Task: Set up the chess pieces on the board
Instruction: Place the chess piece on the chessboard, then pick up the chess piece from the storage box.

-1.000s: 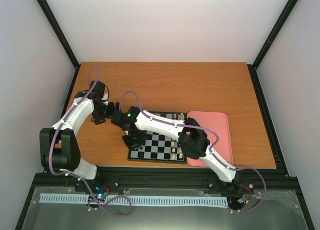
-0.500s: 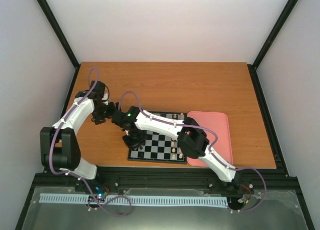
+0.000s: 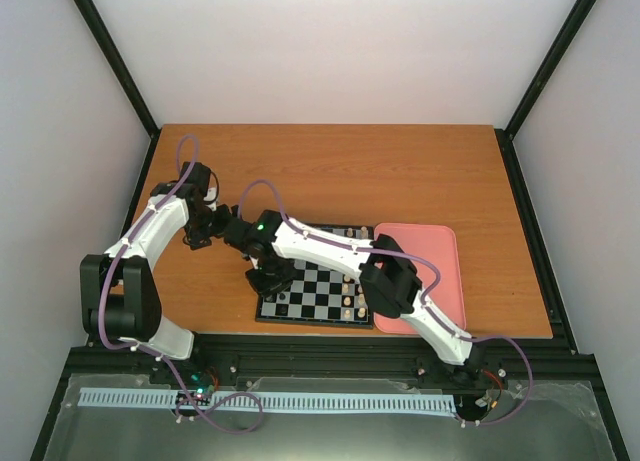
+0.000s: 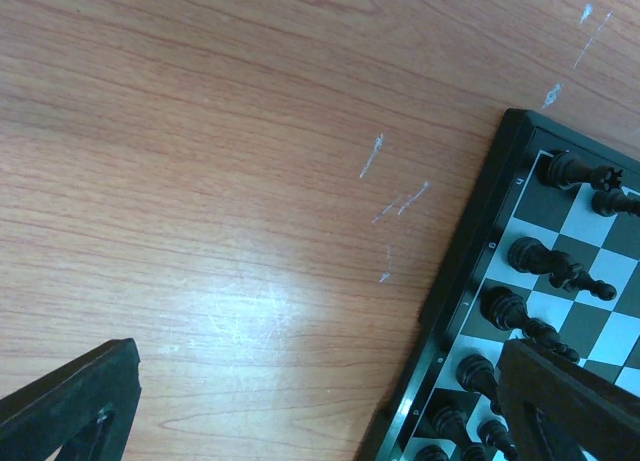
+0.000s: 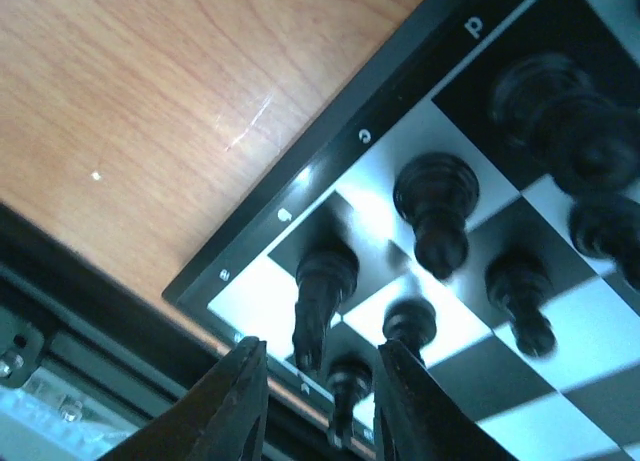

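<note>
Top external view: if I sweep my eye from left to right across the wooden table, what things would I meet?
left tool → chessboard → pink tray

the board (image 3: 320,296) lies on the table (image 3: 330,171), toward its near edge. the tray (image 3: 445,256) lies just beside the board's right edge. the chess pieces (image 4: 535,259) stand in files along the board's left edge; other pieces (image 3: 348,301) stand along its right side.
</note>
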Controlling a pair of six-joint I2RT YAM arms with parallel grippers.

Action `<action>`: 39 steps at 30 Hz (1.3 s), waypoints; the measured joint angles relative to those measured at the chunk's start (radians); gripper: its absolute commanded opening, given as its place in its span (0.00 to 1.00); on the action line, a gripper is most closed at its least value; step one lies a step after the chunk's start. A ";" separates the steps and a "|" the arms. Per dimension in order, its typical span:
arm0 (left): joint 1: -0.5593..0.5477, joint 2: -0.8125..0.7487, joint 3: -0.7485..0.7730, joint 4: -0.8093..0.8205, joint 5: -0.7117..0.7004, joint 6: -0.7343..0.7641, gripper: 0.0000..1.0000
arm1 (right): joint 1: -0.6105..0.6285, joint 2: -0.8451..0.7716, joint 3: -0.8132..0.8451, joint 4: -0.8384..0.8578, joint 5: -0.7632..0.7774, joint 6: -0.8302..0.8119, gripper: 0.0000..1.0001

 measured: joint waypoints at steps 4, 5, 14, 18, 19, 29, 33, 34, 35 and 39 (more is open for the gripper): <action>0.000 0.000 0.000 0.000 0.000 0.000 1.00 | -0.003 -0.068 -0.003 -0.023 0.019 0.016 0.45; 0.000 0.000 0.000 0.000 0.000 0.000 1.00 | -0.005 -0.101 -0.013 -0.024 0.031 0.021 0.47; 0.000 0.000 0.000 -0.002 0.010 0.000 1.00 | -0.162 -0.646 -0.559 -0.012 0.155 0.192 0.51; -0.002 0.000 0.000 -0.002 0.022 0.000 1.00 | -0.427 -0.901 -0.949 0.028 0.187 0.293 0.50; -0.002 0.000 0.000 -0.002 0.025 0.000 1.00 | -0.481 -0.948 -1.018 0.036 0.189 0.311 0.50; -0.002 0.000 0.000 0.001 0.050 0.000 1.00 | -0.881 -1.241 -1.428 0.063 0.157 0.386 0.50; -0.003 0.000 0.000 0.001 0.054 0.000 1.00 | -0.940 -1.212 -1.445 0.082 0.158 0.375 0.51; -0.003 0.000 0.000 0.001 0.056 0.000 1.00 | -0.949 -1.202 -1.445 0.086 0.160 0.374 0.52; -0.003 0.000 -0.001 0.001 0.056 0.000 1.00 | -0.963 -1.189 -1.445 0.093 0.161 0.372 0.53; -0.003 0.000 -0.002 0.001 0.056 0.000 1.00 | -1.022 -1.144 -1.445 0.103 0.161 0.360 0.54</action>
